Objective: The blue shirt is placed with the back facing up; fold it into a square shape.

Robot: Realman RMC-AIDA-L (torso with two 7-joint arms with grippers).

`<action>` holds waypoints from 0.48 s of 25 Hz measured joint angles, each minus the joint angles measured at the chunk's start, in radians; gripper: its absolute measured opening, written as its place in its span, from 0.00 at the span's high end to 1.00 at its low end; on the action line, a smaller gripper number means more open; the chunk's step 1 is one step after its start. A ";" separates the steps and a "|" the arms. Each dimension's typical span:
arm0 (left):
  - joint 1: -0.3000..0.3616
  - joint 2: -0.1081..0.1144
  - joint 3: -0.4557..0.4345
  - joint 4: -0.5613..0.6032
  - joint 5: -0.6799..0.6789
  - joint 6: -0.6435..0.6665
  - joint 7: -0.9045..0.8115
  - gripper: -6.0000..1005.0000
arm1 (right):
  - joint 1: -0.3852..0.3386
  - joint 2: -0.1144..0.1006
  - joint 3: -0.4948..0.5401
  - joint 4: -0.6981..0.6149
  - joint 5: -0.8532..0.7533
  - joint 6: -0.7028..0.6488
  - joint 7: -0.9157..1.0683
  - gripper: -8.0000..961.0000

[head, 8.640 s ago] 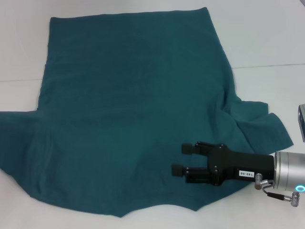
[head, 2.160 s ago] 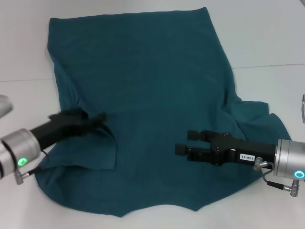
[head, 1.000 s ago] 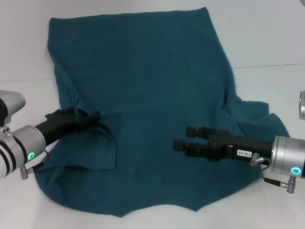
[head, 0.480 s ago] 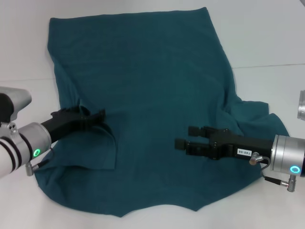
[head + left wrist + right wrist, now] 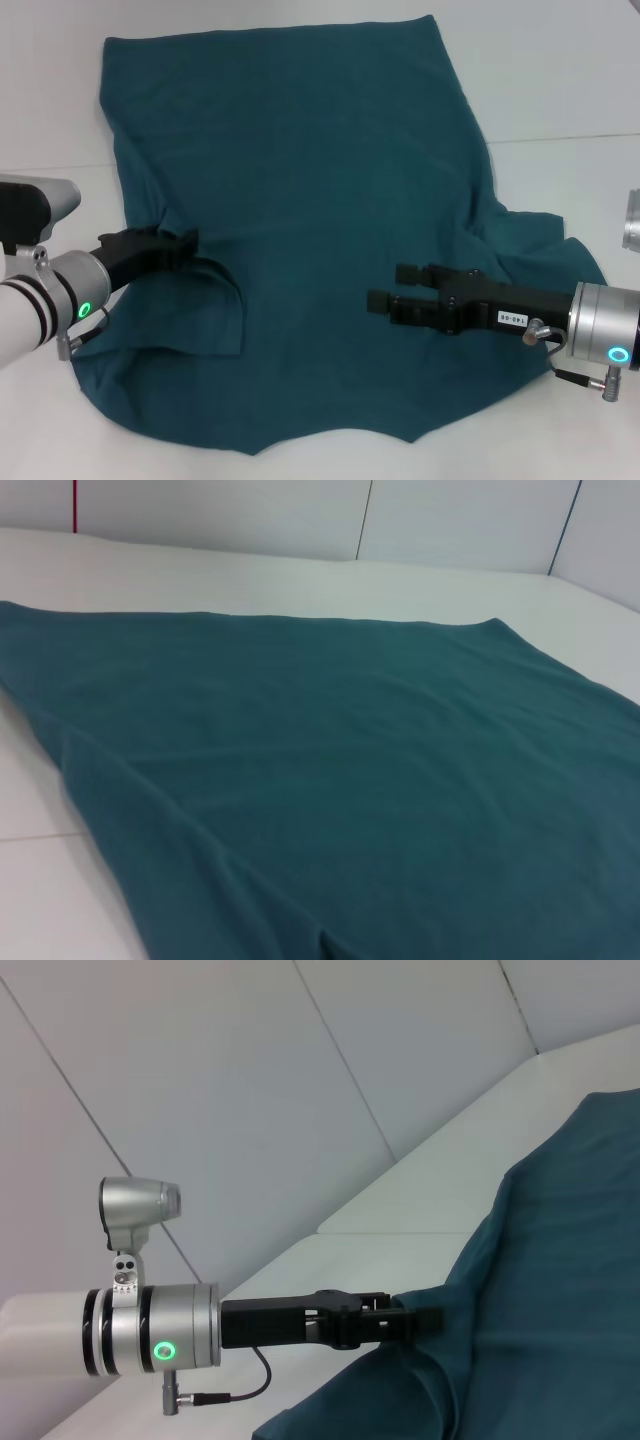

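I see the left gripper (image 5: 185, 243) at the shirt's left edge, above the folded-in left sleeve; can't tell if its fingers are apart or pinching cloth. The blue shirt (image 5: 320, 200) lies spread on the white table (image 5: 560, 90), plain side up, right sleeve bunched. The right gripper (image 5: 392, 287) is over the lower right, fingers spread, holding nothing.

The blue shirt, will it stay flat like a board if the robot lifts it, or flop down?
The blue shirt would probably flop: it already wrinkles and folds over itself near the left gripper. It looks thin, so likely light for how big it is. It probably drags and bunches when pushed rather than sliding whole, as the rumpled sleeve beyond the right gripper hints.
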 joint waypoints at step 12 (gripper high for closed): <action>-0.024 0.001 0.001 0.004 0.000 0.017 -0.004 0.67 | -0.002 0.000 0.003 0.002 0.000 0.003 -0.002 0.05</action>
